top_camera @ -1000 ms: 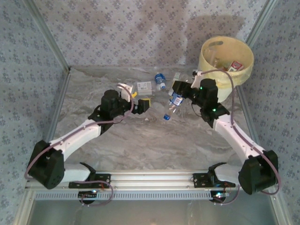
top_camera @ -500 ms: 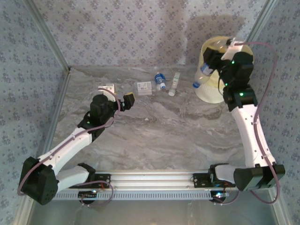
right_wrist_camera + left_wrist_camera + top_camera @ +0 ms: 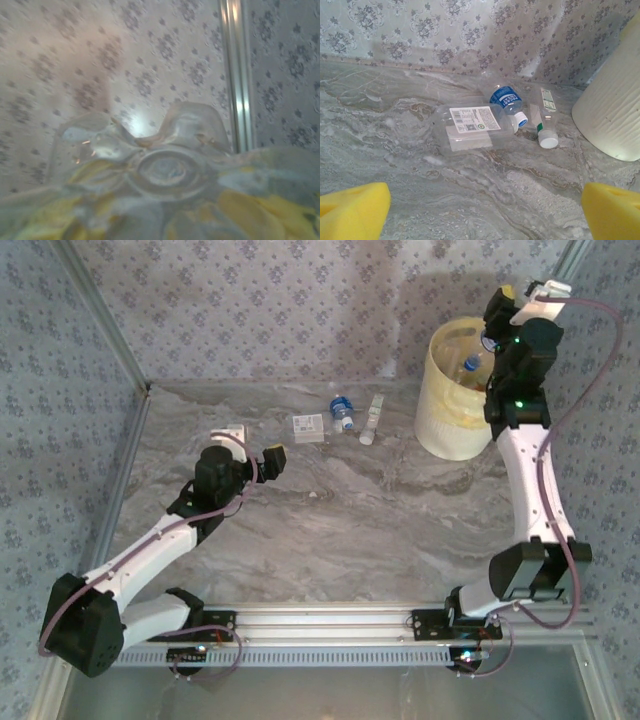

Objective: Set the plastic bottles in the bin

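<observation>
Right gripper above large round cream-yellow plastic bin, jaws pinching clear blue-capped plastic bottle by base, cap down over opening. Best: centre inside rim, lower, then release. Left gripper jaws spread near two table bottles and clear plastic container.

We note a grey marbled table beneath the left pincer; floral-patterned walls ahead of it and to both sides, joined by aluminium corner posts.

White links, black joints, mauve cables, yellow-padded left end effector.
</observation>
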